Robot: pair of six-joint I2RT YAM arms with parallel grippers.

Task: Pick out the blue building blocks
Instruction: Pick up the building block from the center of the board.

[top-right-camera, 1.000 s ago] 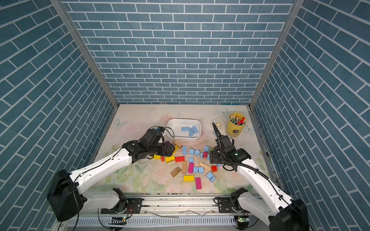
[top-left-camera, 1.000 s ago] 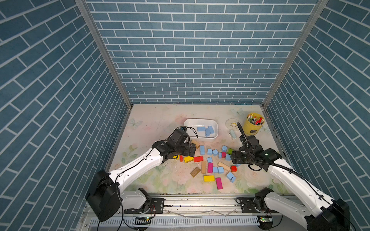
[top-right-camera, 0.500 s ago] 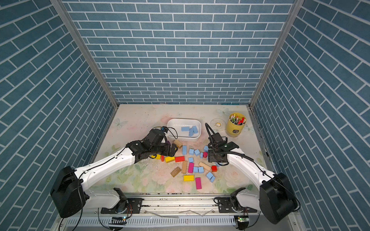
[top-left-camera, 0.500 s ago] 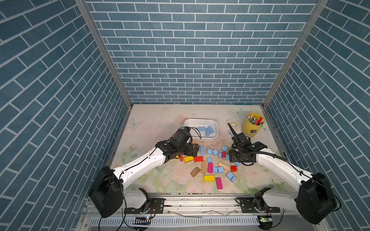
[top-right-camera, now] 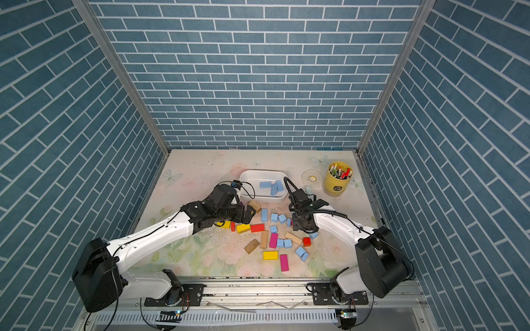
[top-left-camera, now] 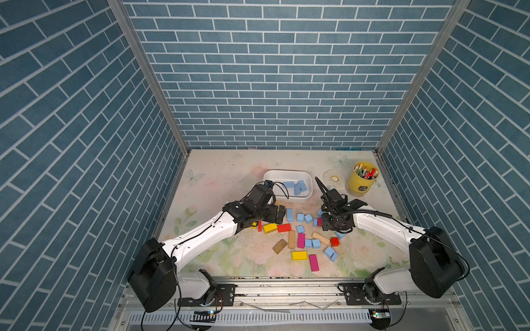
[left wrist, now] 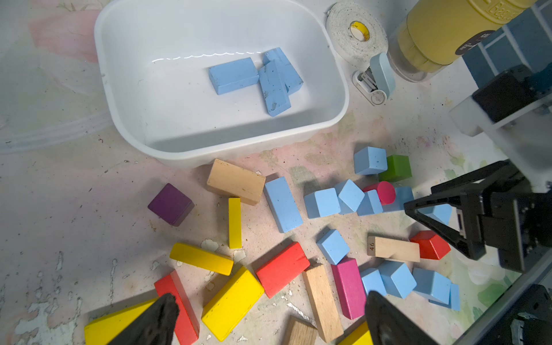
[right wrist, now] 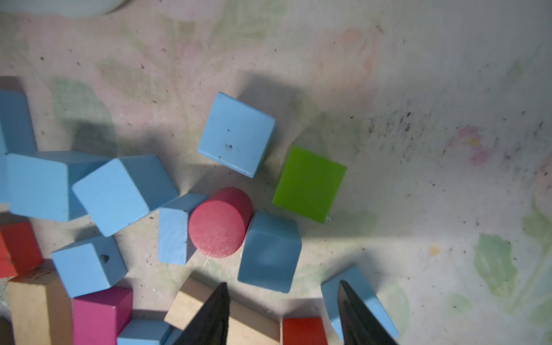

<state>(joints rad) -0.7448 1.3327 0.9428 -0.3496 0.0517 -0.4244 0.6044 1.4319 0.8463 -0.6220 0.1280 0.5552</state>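
Spotting three blue building blocks [left wrist: 233, 74] already inside the white tub [left wrist: 128, 125]. Seeing the rest loose just in front of the tub, mixed with other-coloured blocks [left wrist: 230, 301]. Finding the left gripper [left wrist: 270, 298] near the tub's front edge, fingers spread wide, gripping nothing. Catching the right gripper [right wrist: 283, 283] off the tub's front right corner, above a blue cluster beside a red cylinder [right wrist: 219, 222], fingers apart with nothing between.

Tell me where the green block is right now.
In the right wrist view, the green block lies at the right arm's edge of the scattered blocks, beside a blue cube and close to the red cylinder.
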